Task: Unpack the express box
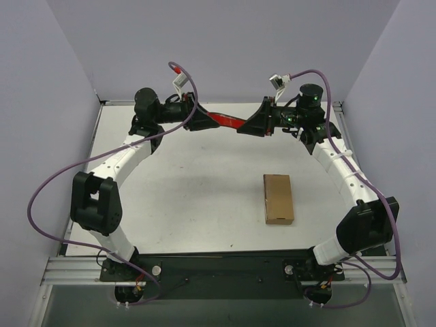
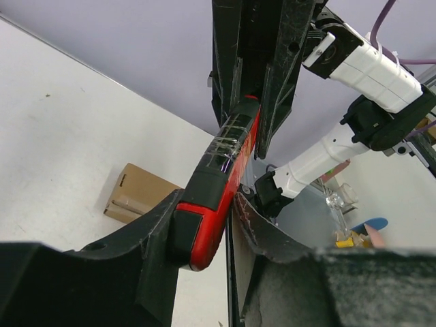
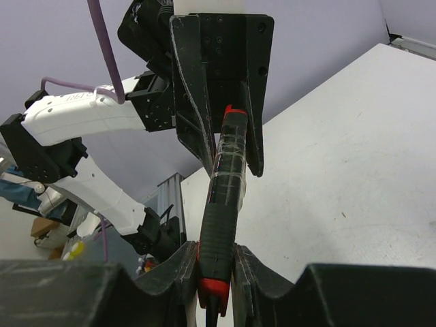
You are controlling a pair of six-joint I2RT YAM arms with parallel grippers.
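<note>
Clamps utility knife in right gripper; grips it with left gripper too. Pinch light, crushable express box across long edges.

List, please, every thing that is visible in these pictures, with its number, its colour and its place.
express box: one, plain brown, lying flat and closed on the table, right of centre.
utility knife: one, red and black, in the air above the far side of the table, between the two tools.
table: one, white, under everything.
walls: three, pale grey-violet, around the table.
cables: two, purple, one looping along each arm.
arms: two, white with black joints, bases at the near edge.
left tool: one, black, shut on one end of the utility knife.
right tool: one, black, shut on the other end.
</note>
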